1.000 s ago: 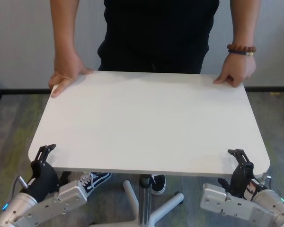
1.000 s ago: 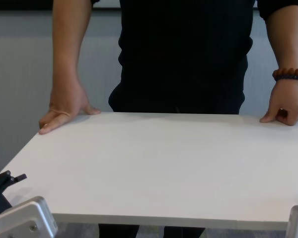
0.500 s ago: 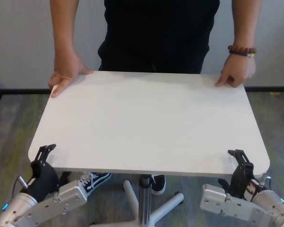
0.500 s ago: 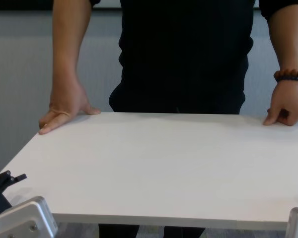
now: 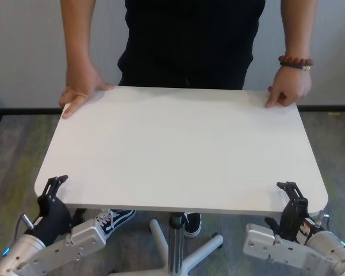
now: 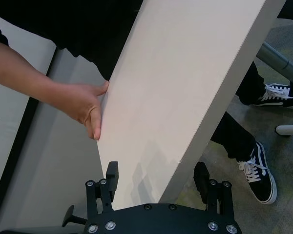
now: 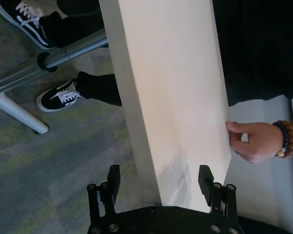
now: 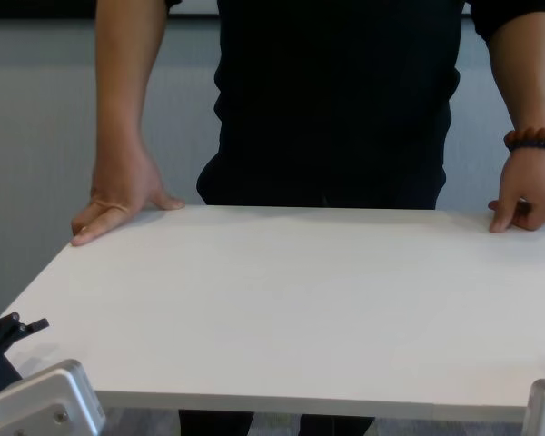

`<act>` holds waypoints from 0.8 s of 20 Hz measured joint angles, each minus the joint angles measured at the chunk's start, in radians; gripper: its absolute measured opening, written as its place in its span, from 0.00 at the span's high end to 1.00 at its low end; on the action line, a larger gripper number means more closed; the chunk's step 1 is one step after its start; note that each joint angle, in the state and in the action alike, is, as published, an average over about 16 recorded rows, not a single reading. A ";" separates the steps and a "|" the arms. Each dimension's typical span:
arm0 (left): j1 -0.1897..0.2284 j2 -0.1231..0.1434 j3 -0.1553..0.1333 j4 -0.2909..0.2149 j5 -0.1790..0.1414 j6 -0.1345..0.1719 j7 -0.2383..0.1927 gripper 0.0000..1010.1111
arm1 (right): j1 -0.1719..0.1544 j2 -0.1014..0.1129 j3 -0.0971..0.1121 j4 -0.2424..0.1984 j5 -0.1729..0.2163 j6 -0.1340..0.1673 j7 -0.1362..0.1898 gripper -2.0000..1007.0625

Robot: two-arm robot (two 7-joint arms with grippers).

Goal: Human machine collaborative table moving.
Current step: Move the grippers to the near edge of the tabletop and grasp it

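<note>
You see the large white rectangular counter [image 5: 181,149] with rounded corners in the middle of the scene, on its slim silver metal pole [image 5: 173,241] over the grey-green carpet. Almost nothing has changed in the last second. The counter has not moved. Only the person's hand with the brown beaded bracelet [image 5: 288,87] has shifted a little along the far edge of the counter, toward its corner, and it now touches the top with the fingertips. The person's other hand [image 5: 79,91] lies flat on the opposite far corner, as before.

The black jointed left pincer [image 6: 157,176] stands at the near left corner of the counter. Its fingers are spread wide, one above the top and one below it, around the thin edge, and they do not press on it. The black right pincer [image 7: 158,180] stands the same way at the near right corner of the counter, also spread around the edge without a grip. Both have stayed where they were.

I judge that the carrying is not yet started. The person in the black shirt [image 5: 190,40] seems to be settling the hold, and the robot must first close both pincers on the edge before the counter can be moved together.
</note>
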 joint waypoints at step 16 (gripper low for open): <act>0.000 0.000 0.000 0.000 0.000 0.000 0.000 0.01 | 0.000 0.001 -0.001 0.000 0.002 0.000 0.002 0.00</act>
